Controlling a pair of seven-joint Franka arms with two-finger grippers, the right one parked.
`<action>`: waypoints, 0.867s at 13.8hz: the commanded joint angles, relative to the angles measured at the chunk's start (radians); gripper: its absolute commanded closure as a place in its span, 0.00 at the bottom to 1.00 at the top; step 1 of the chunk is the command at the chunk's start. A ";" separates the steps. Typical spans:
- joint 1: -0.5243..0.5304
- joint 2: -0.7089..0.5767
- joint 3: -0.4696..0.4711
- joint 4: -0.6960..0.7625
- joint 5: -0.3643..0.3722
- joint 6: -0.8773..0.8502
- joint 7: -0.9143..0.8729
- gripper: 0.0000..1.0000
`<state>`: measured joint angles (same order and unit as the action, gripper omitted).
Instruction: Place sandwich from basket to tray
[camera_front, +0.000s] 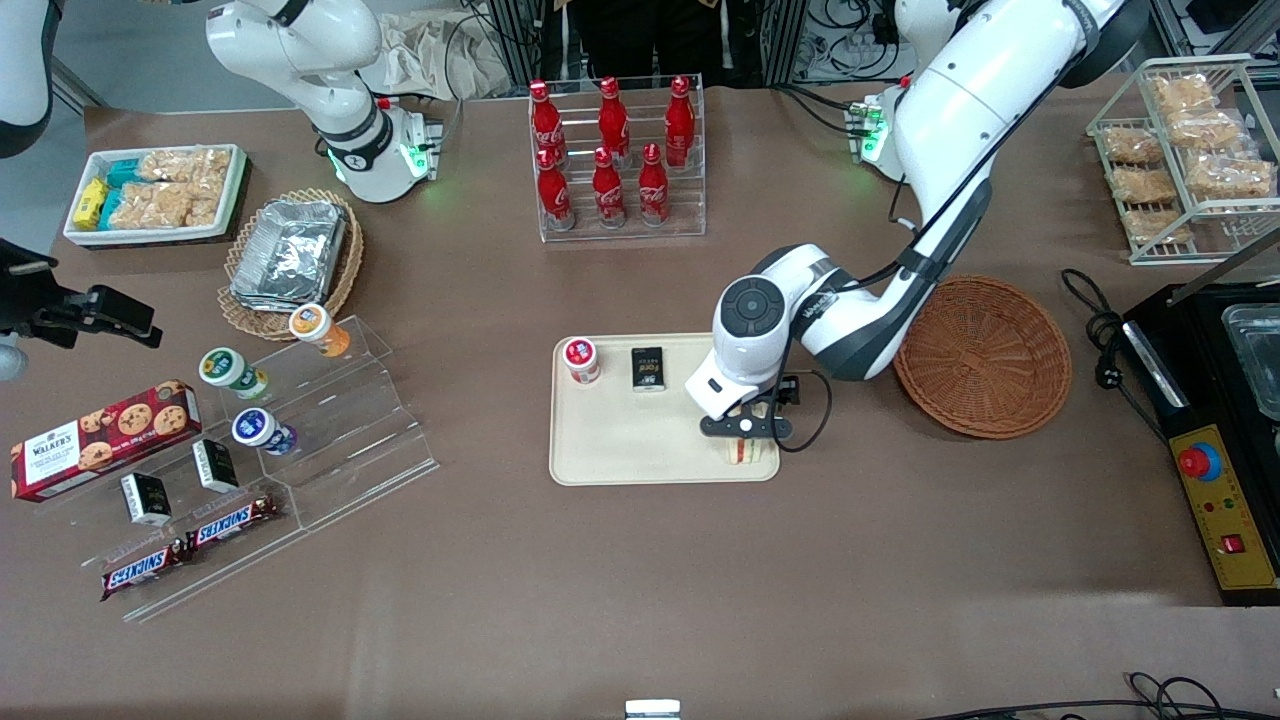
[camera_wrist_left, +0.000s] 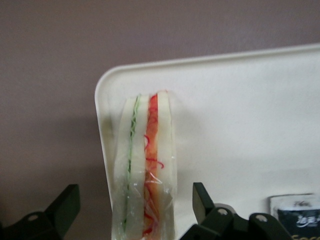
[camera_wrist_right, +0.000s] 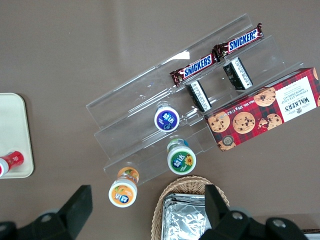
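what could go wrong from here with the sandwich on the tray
The sandwich stands on its narrow edge between the open fingers of the gripper, so it may tip over as the arm lifts away. It also sits close to the corner rim of the tray, so a fall outward could land it on the table.

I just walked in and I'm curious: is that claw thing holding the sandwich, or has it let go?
Gripper: open over the tray, fingers apart on either side of the sandwich, not clamping it.
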<state>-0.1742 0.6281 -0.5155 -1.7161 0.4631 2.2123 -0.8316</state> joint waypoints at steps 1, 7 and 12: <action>0.027 -0.094 -0.003 0.016 -0.079 -0.023 -0.023 0.00; 0.081 -0.434 0.119 0.020 -0.315 -0.256 -0.005 0.00; 0.081 -0.639 0.323 0.010 -0.397 -0.462 0.423 0.00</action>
<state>-0.0893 0.0493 -0.2483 -1.6662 0.0906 1.7759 -0.5501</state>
